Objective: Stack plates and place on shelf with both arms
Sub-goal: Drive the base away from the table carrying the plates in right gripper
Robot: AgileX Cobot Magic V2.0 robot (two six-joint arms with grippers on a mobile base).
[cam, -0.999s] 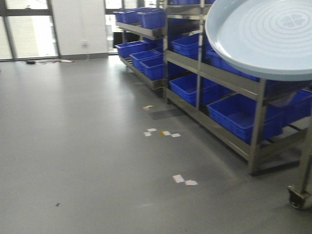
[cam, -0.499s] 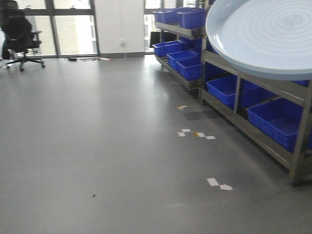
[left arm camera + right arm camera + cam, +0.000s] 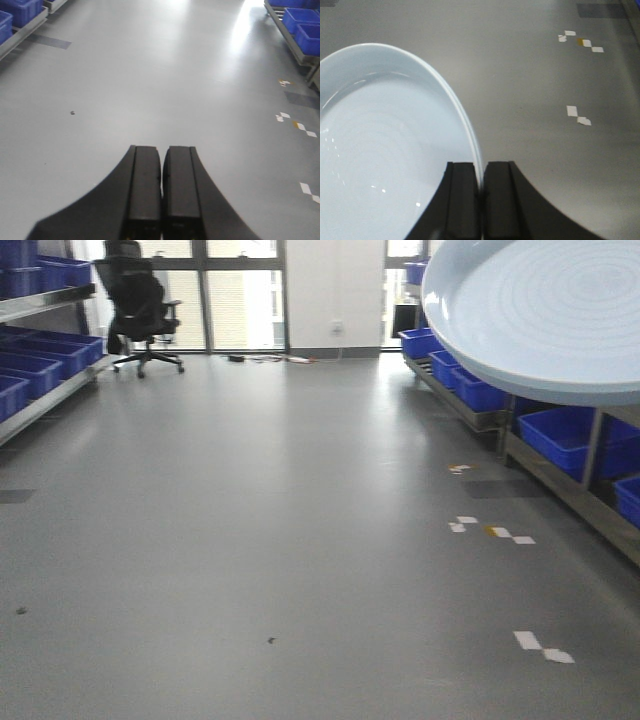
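While right gripper [image 3: 481, 170] pinches rim of plate [image 3: 385, 150], left gripper [image 3: 161, 152] hangs closed, empty, above floor [image 3: 150, 75].

The right gripper [image 3: 481, 172] has both black fingers closed on the raised rim of a glossy pale bluish-white plate [image 3: 385, 150]. The plate extends to the left of the fingers. Beyond it lies grey floor [image 3: 530, 90] bearing white tape squares [image 3: 579, 115] and a dark patch [image 3: 600, 10].

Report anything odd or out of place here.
The plate hangs over bare floor, pinched at its rim by the right claw alone; the left claw is shut on nothing. Some white scraps litter the floor.
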